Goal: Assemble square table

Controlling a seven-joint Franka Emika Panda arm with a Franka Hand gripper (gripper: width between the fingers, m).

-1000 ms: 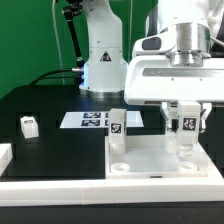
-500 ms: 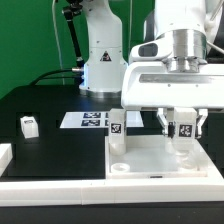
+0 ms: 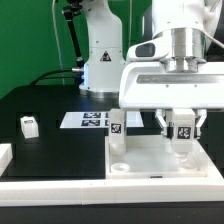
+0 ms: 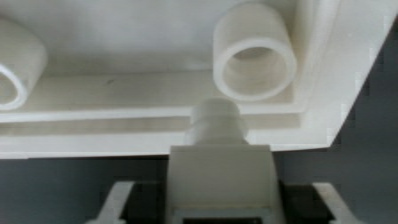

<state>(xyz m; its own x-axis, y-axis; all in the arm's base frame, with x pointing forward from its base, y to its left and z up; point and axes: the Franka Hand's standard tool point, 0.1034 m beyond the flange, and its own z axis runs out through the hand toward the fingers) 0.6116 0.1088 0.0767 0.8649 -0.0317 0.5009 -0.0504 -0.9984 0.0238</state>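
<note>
The white square tabletop [image 3: 150,158] lies with its raised rim and round sockets facing up. One tagged leg [image 3: 117,126] stands upright in its far-left corner socket. My gripper [image 3: 181,130] is shut on a second tagged leg [image 3: 183,131] and holds it upright just above the near-right corner. In the wrist view this leg [image 4: 222,165] sits between the fingers [image 4: 121,200]. Its threaded tip [image 4: 214,112] hangs over the tabletop's rim [image 4: 160,125], short of the round socket [image 4: 262,62]. A third loose leg [image 3: 29,126] lies on the table at the exterior view's left.
The marker board [image 3: 92,120] lies flat behind the tabletop. White border rails run along the front [image 3: 100,187] and the exterior view's left edge [image 3: 5,154]. The robot's white base [image 3: 103,60] stands behind.
My gripper has shifted slightly toward the exterior view's left and a little lower, with the leg still in it. Nothing else has moved.
</note>
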